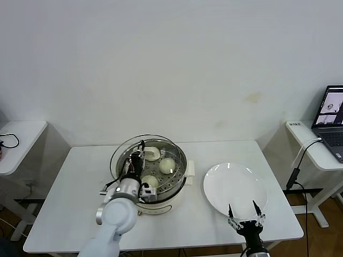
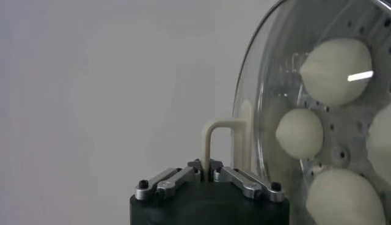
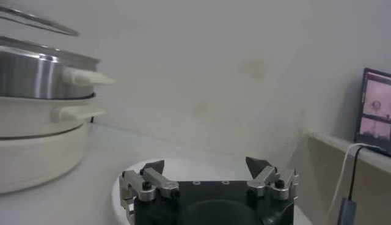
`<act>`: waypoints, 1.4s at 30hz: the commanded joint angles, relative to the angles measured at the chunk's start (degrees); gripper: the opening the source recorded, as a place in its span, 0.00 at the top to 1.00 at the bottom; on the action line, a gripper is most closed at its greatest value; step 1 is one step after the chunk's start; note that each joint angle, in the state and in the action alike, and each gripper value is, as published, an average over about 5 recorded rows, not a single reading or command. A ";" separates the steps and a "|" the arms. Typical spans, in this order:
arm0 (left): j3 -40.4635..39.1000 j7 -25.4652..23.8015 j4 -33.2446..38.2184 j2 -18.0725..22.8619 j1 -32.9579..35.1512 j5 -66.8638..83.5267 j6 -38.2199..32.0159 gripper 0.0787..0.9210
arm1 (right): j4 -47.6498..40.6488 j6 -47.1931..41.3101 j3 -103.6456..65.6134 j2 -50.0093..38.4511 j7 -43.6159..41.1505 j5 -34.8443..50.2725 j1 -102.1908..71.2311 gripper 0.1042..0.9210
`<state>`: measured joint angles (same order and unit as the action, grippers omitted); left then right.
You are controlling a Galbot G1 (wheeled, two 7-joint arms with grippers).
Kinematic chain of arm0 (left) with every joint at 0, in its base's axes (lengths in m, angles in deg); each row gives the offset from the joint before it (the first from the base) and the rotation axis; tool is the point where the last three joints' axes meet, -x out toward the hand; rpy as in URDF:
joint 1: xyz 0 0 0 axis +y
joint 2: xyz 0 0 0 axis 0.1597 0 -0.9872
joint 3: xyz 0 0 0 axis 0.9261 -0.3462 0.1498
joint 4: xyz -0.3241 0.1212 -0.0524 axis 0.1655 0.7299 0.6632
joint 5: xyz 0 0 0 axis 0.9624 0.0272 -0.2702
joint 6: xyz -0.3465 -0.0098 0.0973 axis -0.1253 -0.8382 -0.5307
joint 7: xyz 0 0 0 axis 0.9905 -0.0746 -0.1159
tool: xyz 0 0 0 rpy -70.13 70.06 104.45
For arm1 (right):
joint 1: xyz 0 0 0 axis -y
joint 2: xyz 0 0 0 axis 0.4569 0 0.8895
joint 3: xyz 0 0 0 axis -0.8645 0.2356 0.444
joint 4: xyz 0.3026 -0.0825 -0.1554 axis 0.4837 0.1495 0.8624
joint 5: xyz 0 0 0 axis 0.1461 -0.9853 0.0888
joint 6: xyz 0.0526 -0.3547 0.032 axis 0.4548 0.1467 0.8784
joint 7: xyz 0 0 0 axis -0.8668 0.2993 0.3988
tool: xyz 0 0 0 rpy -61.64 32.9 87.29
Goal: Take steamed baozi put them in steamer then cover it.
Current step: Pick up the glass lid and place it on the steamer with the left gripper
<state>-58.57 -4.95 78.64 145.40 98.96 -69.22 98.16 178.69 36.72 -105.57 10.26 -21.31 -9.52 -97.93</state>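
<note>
Left tool (image 2: 204, 168) clamped on the cream-white bar handle (image 2: 220, 142) of the round clear glass cover with metal rim (image 1: 128, 152). The cover hangs just above the shiny round stainless-steel steamer (image 1: 179, 174) on its cream-white pot base, offset toward the steamer's left side and not yet seated.

Smooth cream-white steamed baozi (image 1: 167, 165) lie on the steamer's perforated floor; the left wrist view shows four through the glass.

Right tool (image 1: 246, 220) idle, jaws spread wide, empty, at the near edge of the flat round white plate (image 1: 234, 187), right of the steamer on the white counter (image 1: 80, 176).

Step in hand, by my reading: covering. To do well: centre the cover over the steamer rim, keep it level, lower until the metal rim seats all round, only then release the handle.
</note>
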 commanded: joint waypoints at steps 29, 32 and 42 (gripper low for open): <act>-0.65 0.78 -4.92 5.27 0.23 -4.27 -1.38 0.92 | -0.88 0.61 0.40 -0.39 0.26 -0.35 0.21 0.12; -0.61 1.13 -4.49 5.47 0.51 -4.26 -1.57 0.91 | -0.89 0.60 0.44 -0.41 0.27 -0.38 0.20 0.12; -0.35 1.65 1.04 3.97 4.56 -3.57 -2.05 0.62 | -0.87 0.50 0.53 -0.51 0.30 -0.41 0.12 0.12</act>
<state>-58.99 -3.75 75.65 150.21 100.65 -73.15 96.55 177.81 37.29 -105.06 9.82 -21.03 -9.95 -97.79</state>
